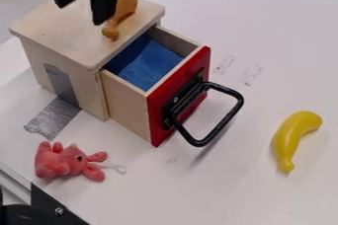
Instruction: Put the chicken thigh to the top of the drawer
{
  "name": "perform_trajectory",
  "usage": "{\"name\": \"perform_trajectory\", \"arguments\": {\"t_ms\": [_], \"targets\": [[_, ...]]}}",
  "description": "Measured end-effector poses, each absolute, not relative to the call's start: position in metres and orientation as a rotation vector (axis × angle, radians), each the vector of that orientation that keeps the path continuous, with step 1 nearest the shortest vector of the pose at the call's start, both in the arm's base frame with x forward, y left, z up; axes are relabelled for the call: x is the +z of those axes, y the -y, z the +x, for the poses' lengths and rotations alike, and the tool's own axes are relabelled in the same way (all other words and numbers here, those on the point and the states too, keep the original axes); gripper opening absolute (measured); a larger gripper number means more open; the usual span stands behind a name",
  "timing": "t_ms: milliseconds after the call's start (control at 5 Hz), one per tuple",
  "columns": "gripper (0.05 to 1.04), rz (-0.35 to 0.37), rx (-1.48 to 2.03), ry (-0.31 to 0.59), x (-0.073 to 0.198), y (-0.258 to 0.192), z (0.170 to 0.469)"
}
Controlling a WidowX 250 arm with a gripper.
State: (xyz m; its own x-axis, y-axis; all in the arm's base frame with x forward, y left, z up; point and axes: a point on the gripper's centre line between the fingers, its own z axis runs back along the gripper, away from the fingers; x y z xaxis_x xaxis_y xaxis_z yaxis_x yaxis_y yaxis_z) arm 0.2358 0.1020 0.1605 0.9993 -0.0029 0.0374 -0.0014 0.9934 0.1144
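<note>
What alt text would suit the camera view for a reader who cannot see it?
A toy chicken thigh lies on top of a wooden drawer box, near a black gripper with open fingers. The red-fronted drawer is pulled out, blue inside; a pink plush toy and a yellow banana lie on the white table.

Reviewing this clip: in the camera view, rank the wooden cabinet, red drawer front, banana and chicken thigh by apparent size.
1. Wooden cabinet
2. Red drawer front
3. Banana and chicken thigh: too alike to rank, and the gripper partly overlaps the thigh.
</note>
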Motion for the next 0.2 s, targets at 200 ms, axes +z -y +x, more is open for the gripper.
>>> {"name": "perform_trajectory", "arguments": {"t_ms": [200], "targets": [[1.000, 0.127, 0.015, 0.059, 0.1782, -0.0910, 0.2304]]}}
